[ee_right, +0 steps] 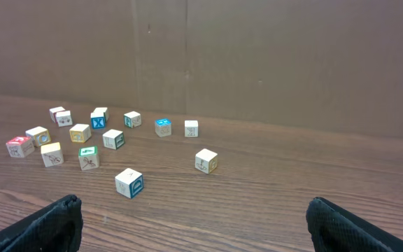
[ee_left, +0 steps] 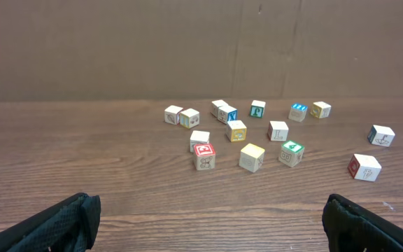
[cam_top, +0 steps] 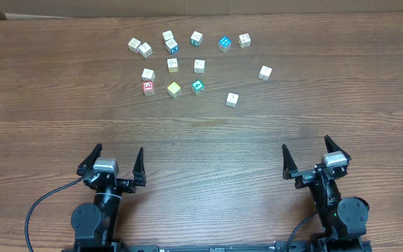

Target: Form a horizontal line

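Note:
Small lettered cubes lie scattered at the far middle of the table. Among them are a red-faced cube (cam_top: pixel 147 87) (ee_left: pixel 204 157) (ee_right: pixel 19 145), a pale yellow cube (cam_top: pixel 174 89) (ee_left: pixel 252 157) to its right, a white cube (cam_top: pixel 148 74) (ee_left: pixel 199 140) just behind the red one, and a blue cube with a white X (cam_top: pixel 172 47) (ee_left: pixel 227 113) (ee_right: pixel 98 121) farther back. They form no line. My left gripper (cam_top: pixel 119 149) (ee_left: pixel 212 224) and right gripper (cam_top: pixel 306 143) (ee_right: pixel 194 220) stand open near the front edge, far from the cubes, with nothing between their fingers.
Other cubes sit around them: a green one (cam_top: pixel 197 86), a blue one (cam_top: pixel 224 44), and white ones at the right (cam_top: pixel 265 72) and nearest the front (cam_top: pixel 232 99) (ee_right: pixel 129 183). A brown cardboard wall (ee_left: pixel 201 49) runs along the table's far edge.

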